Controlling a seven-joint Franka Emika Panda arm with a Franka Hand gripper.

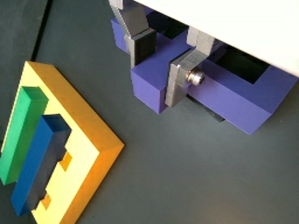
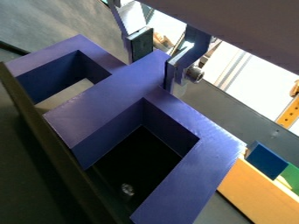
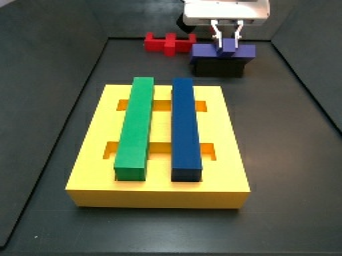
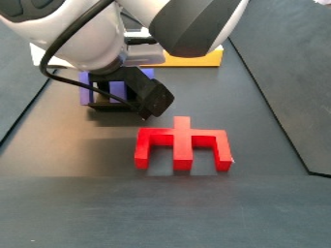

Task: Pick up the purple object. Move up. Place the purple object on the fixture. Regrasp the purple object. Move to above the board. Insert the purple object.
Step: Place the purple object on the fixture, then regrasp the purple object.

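The purple object [image 3: 221, 56] is seen resting on the fixture [image 3: 225, 69] near the far edge of the floor, beyond the far end of the board [image 3: 166, 140], and well apart from it. The gripper [image 1: 162, 59] is lowered at a slant over it, and in a wrist view the silver fingers [image 1: 179, 77] are set either side of the raised centre tab, the pads pressed against its faces. The pincer is therefore judged clenched on the purple object, though lifting is not shown. In a wrist view the hollows between the legs [image 2: 142, 157] are seen open and dark, so the piece is taken to be lying across the fixture with its tab held.

The step in hand is judged to be the placing on the fixture. The board is already occupied by a green bar [image 3: 136, 127] and a blue bar [image 3: 186, 130] lying lengthwise side by side, with cross slots visible in the yellow top. A red piece [image 4: 185, 145] is left lying on the floor beside the fixture, untouched.

What is called for next: a release of the purple object on the fixture, a regrasp, a clean vertical lift off the fixture, a carry to above the board, and alignment of the legs with the free slots before descent
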